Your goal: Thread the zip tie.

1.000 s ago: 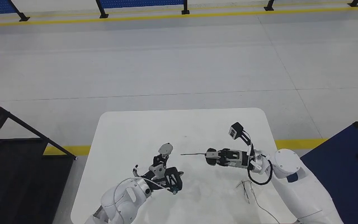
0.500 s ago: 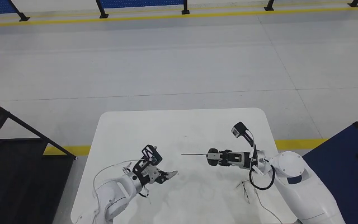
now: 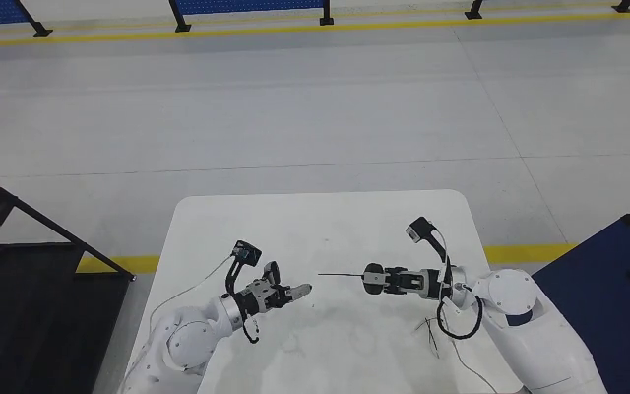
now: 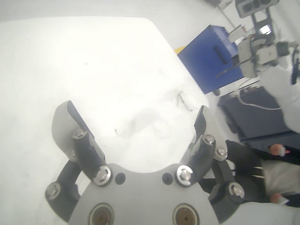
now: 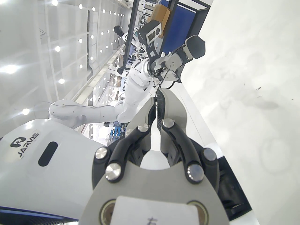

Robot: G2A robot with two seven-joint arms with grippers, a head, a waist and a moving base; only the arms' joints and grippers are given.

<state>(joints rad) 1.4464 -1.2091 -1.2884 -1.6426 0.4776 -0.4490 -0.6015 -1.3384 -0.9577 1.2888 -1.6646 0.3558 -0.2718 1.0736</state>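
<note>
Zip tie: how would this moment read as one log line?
right gripper: shut on zip tie, above table | left gripper: open, empty, apart from it | threading: not started

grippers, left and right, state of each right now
left gripper: open, holding nothing
right gripper: closed on the zip tie

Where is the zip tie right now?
In the top view, the zip tie is pinched in the right tool. It sticks out above the table toward the open left tool.
</note>
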